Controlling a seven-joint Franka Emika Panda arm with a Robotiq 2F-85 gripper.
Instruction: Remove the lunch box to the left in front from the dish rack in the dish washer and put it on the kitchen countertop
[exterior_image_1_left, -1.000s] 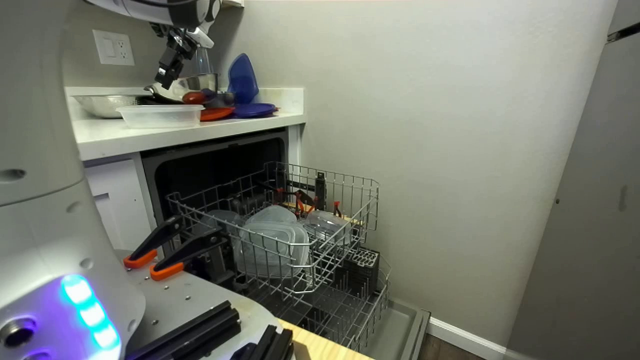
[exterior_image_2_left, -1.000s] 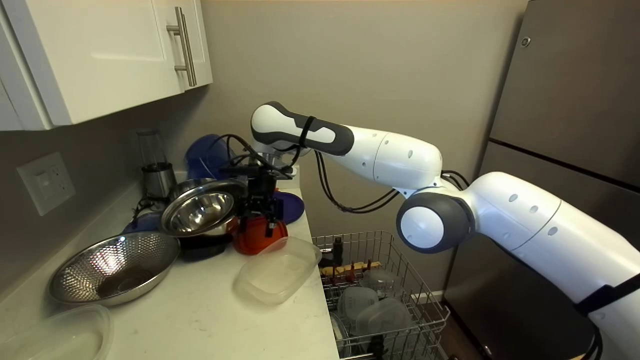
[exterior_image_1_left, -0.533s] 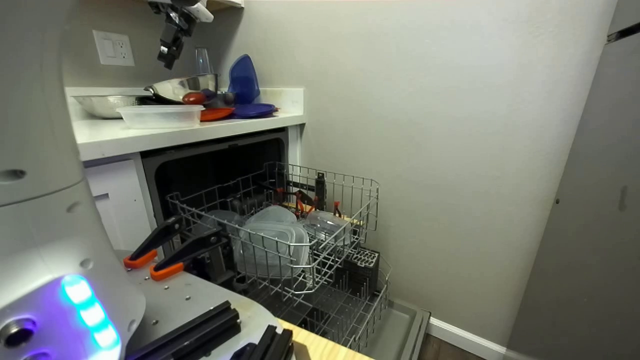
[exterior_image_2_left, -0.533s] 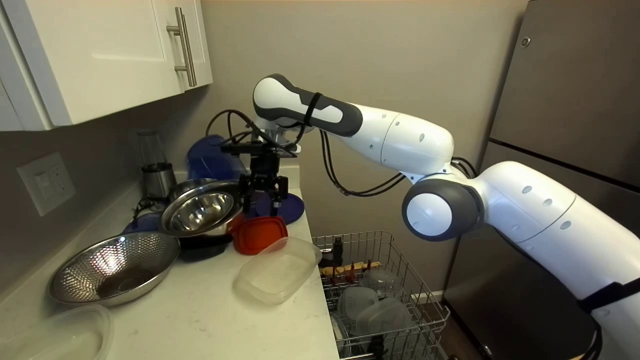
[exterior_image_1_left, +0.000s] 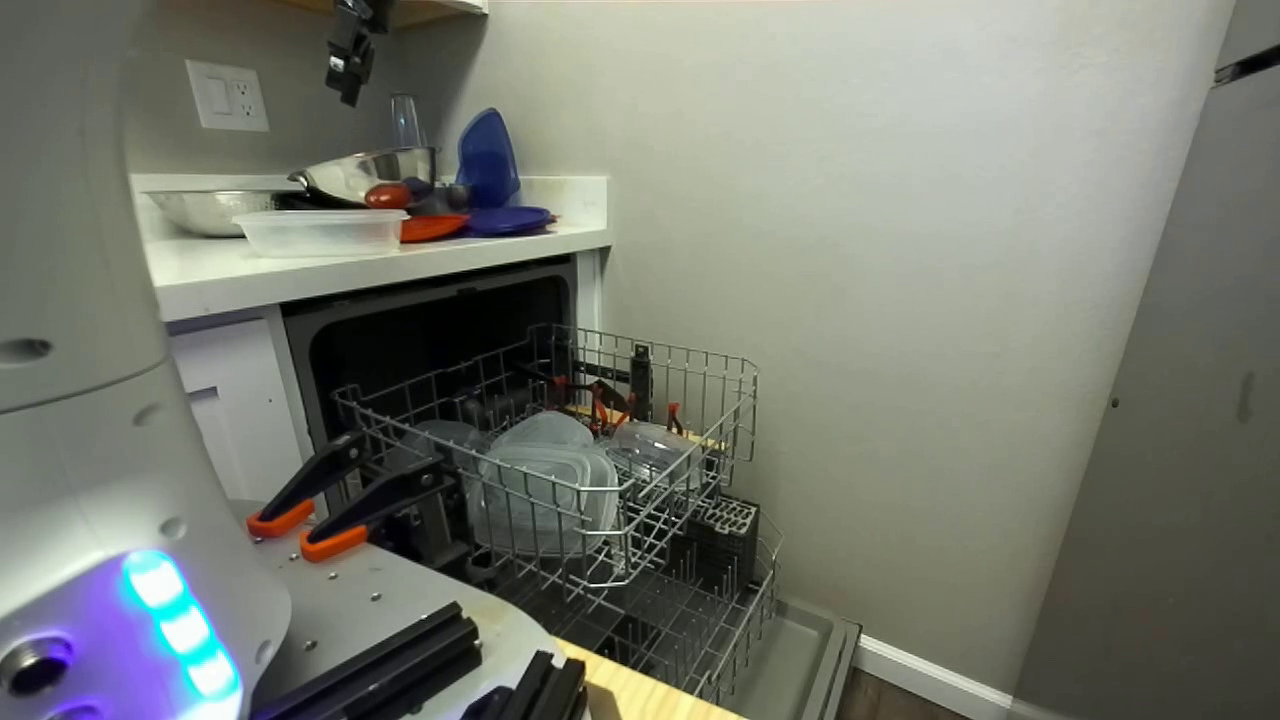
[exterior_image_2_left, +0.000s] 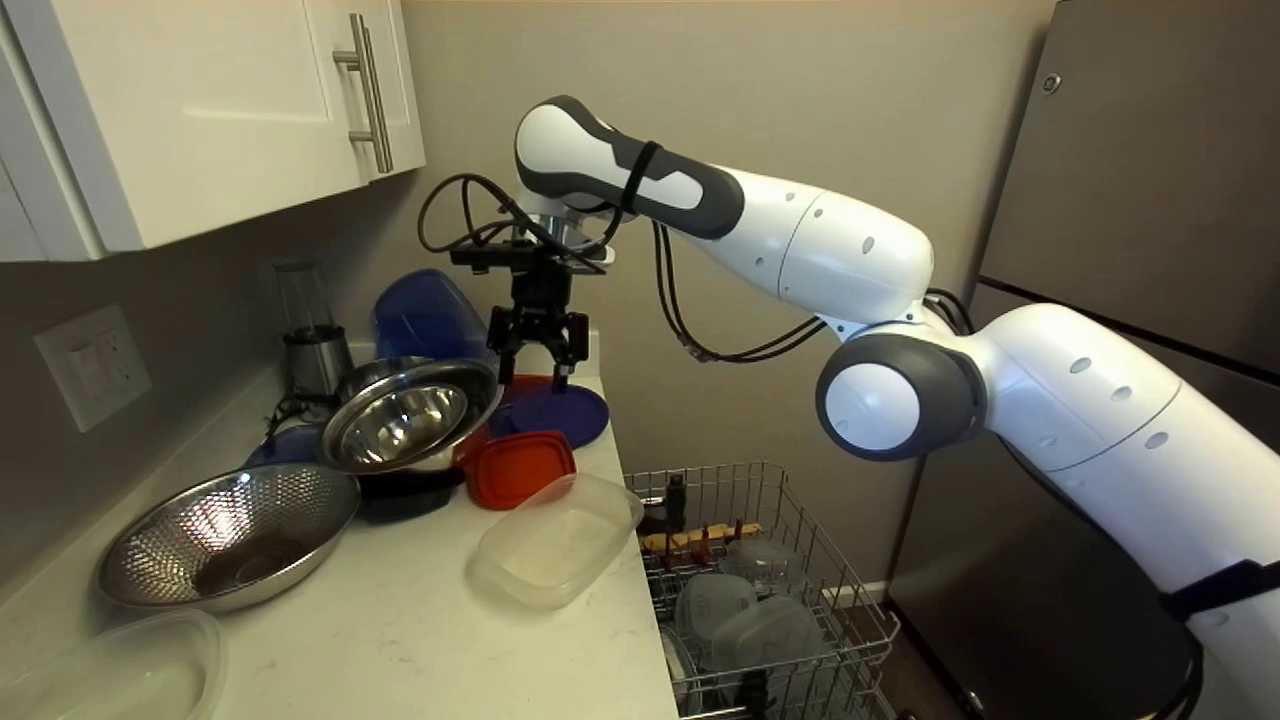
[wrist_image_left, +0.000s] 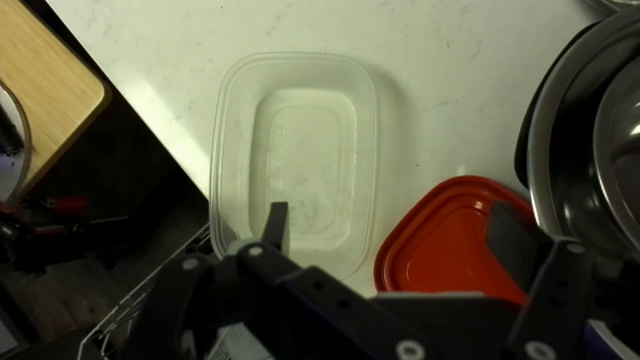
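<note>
A translucent rectangular box (exterior_image_1_left: 322, 236) stands upright on the kitchen countertop (exterior_image_2_left: 520, 660), close to its edge, and looks empty in the wrist view. Several clear plastic containers (exterior_image_1_left: 550, 495) lean in the dish rack (exterior_image_1_left: 600, 489), pulled out of the dish washer (exterior_image_1_left: 440, 320). Which clear box is the lunch box I cannot tell. My gripper (exterior_image_2_left: 533, 380) hangs well above the countertop, fingers down, open and holding nothing. In the wrist view one fingertip (wrist_image_left: 276, 220) overlaps the rectangular box (wrist_image_left: 305, 160), and the other lies over the red lid (wrist_image_left: 445, 245), both far below.
Steel bowls (exterior_image_2_left: 400, 425), a colander (exterior_image_2_left: 230, 535), a blue lid (exterior_image_2_left: 562, 415) and another clear container (exterior_image_2_left: 130, 670) occupy the countertop. A wall cabinet (exterior_image_2_left: 220, 110) juts out above it. Black clamps (exterior_image_1_left: 380, 500) sit beside the rack near the robot's base.
My gripper has risen from just above the red lid to well clear of the countertop, staying open. The boxes, lids and rack have not moved.
</note>
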